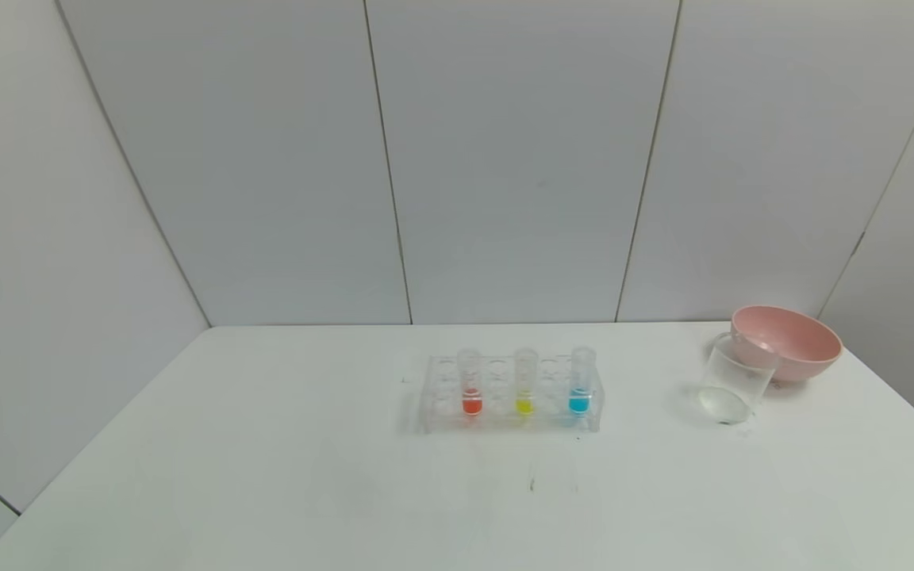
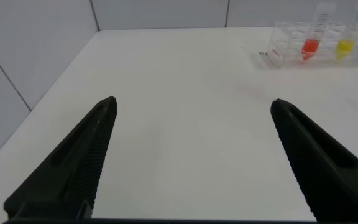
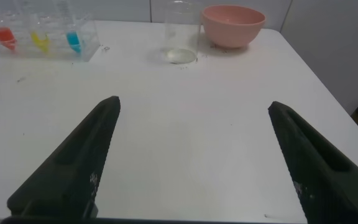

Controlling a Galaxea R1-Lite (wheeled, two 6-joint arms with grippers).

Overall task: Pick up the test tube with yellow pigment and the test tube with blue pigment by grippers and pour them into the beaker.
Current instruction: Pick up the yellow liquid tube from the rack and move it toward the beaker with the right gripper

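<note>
The yellow-pigment tube (image 1: 525, 381) and the blue-pigment tube (image 1: 581, 379) stand upright in a clear rack (image 1: 437, 396) at the table's middle, next to an orange-red tube (image 1: 470, 382). The clear beaker (image 1: 733, 385) stands to the right, empty. Neither gripper shows in the head view. My left gripper (image 2: 192, 102) is open and empty above bare table, the rack (image 2: 281, 50) far ahead of it with the yellow tube (image 2: 345, 43). My right gripper (image 3: 193, 102) is open and empty, with the beaker (image 3: 181, 34), yellow tube (image 3: 40, 38) and blue tube (image 3: 73, 38) far ahead.
A pink bowl (image 1: 784, 342) sits touching or just behind the beaker at the table's back right, also in the right wrist view (image 3: 232, 25). White wall panels close the back and the left side. The table's right edge runs near the bowl.
</note>
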